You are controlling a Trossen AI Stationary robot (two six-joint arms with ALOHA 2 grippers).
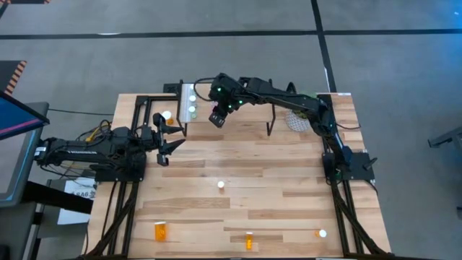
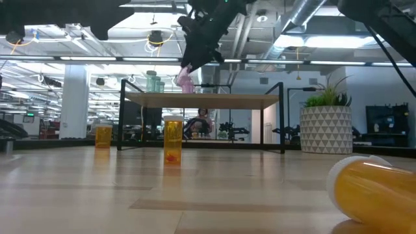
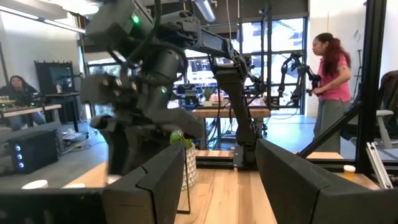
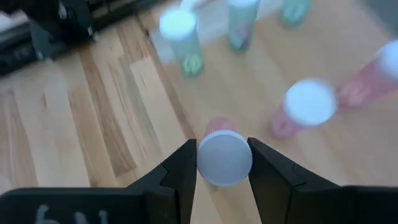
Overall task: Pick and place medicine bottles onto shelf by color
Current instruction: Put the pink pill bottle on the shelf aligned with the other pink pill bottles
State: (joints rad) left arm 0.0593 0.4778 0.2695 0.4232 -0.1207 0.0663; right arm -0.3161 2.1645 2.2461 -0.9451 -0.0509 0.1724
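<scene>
My right gripper is shut on a pink medicine bottle over the left part of the shelf. Pale green bottles and two more pink bottles stand upright on the plank below it. Orange bottles stand on the table in front of the shelf and farther left. A large orange one lies on its side near the front. My left gripper waits open at the table's left edge, nothing between its fingers. My right gripper pinches the pink bottle's white cap between its two fingers, one on each side of the cap's ribbed rim. The fingers slant down from above. The pink body hangs below the cap, slightly tilted, a little above the shelf top.
A potted green plant in a patterned white pot stands by the shelf's right end. More bottles stand or lie near the table's front edge and one mid-table. A person stands in the room beyond.
</scene>
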